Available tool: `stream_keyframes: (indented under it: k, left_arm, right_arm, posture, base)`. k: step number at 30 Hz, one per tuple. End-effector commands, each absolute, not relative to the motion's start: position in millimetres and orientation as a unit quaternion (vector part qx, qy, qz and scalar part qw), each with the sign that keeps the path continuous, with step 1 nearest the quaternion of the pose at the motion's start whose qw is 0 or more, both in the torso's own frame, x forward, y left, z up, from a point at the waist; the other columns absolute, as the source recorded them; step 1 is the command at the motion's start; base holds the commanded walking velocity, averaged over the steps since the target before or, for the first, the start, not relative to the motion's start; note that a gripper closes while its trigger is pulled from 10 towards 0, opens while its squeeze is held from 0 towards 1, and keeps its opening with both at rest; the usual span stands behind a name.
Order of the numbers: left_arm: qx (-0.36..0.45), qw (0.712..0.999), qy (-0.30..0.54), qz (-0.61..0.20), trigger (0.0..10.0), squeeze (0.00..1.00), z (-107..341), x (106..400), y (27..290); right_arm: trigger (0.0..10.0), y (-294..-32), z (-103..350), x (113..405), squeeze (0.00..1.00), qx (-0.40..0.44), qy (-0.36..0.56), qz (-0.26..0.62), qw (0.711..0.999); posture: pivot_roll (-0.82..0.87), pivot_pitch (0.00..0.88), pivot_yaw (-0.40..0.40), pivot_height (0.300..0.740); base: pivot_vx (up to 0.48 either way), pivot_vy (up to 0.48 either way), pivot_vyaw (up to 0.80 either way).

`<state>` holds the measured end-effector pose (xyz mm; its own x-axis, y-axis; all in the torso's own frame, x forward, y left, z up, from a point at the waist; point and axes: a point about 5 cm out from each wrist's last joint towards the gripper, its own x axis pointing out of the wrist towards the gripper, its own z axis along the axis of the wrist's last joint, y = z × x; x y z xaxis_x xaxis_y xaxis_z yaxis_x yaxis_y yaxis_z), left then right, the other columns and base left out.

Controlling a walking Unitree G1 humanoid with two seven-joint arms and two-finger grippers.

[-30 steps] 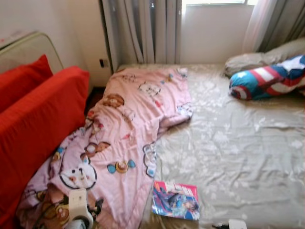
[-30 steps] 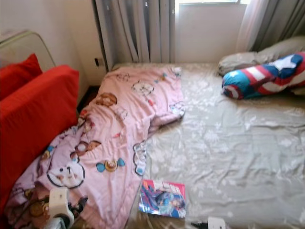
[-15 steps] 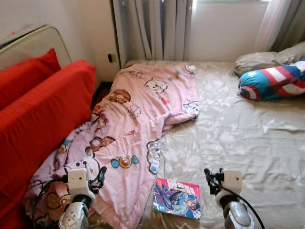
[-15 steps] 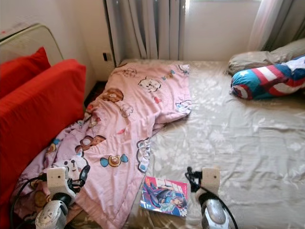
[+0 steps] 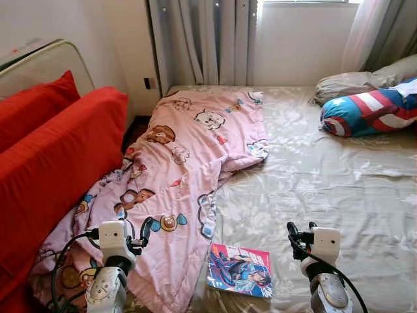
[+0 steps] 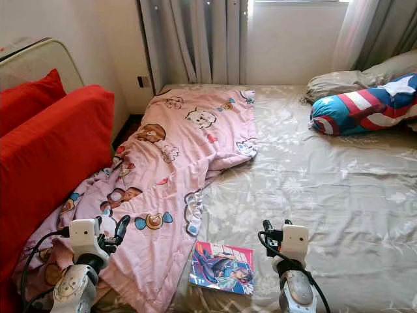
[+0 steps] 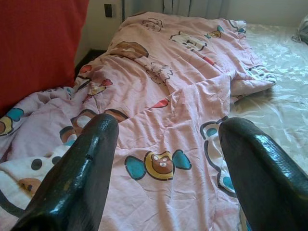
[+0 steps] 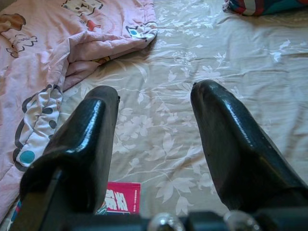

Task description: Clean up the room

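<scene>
Bed (image 5: 339,189) across the frame, beige floral sheet. Low centre of the left eye view: a comic book (image 5: 240,271), flat on the sheet, its left edge just beside or touching the hem of the pink cartoon blanket (image 5: 182,169). Blanket rumpled, long axis running from the lower left up toward the curtains (image 5: 202,39) at top centre. Red cushions (image 5: 52,156) down the left edge; a shield-print bolster (image 5: 368,111) and grey pillow (image 5: 352,81) at upper right.

Left gripper (image 5: 133,240) at lower left, above the blanket, jaws spread wide, nothing held. Right gripper (image 5: 298,236) at lower right above bare sheet, likewise wide open and empty (red corner of the book visible low in its wrist view).

Book between the two grippers, below and left of the right one, seemingly a little nearer it. Probably a short reach down and inward for the right arm; blanket rather the left arm's job.
</scene>
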<state>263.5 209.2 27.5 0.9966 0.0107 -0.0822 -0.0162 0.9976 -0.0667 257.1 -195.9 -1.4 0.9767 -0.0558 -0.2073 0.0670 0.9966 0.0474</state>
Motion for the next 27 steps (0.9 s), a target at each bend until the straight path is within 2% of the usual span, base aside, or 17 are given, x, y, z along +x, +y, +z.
stream_keyframes:
  k: [1,6,19,24,27]
  left_arm:
    - [-0.034,0.999,0.039,0.006,10.0,0.0,29.5,264.6,210.2]
    - [-0.032,0.999,0.038,-0.002,10.0,0.0,30.1,262.3,210.4]
    - [-0.035,0.999,0.04,0.0,10.0,0.0,28.6,259.0,212.9]
    - [-0.033,0.999,0.04,0.0,10.0,0.0,29.1,258.3,215.6]
    - [-0.032,0.999,0.04,0.001,10.0,0.0,29.3,258.0,217.2]
  right_arm:
    - [10.0,-193.8,-2.4,257.2,0.0,0.022,0.109,-0.025,0.993]
    - [10.0,-189.7,2.2,262.3,0.0,0.022,0.098,-0.01,0.995]
    - [10.0,-191.3,2.0,262.7,0.0,0.023,0.104,-0.006,0.994]
    - [10.0,-192.6,0.5,261.1,0.0,0.026,0.106,-0.013,0.994]
    - [10.0,-192.1,2.3,261.4,0.0,0.032,0.096,-0.012,0.995]
  posture:
    - [-0.08,0.0,0.037,0.7]
    - [-0.07,0.0,0.031,0.671]
    - [-0.06,0.0,0.027,0.671]
    - [-0.05,0.0,0.026,0.637]
    - [-0.05,0.0,0.027,0.637]
  base:
    - [0.0,0.0,0.0]
    - [0.0,0.0,0.0]
    - [0.0,0.0,0.0]
    - [0.0,0.0,0.0]
    - [0.0,0.0,0.0]
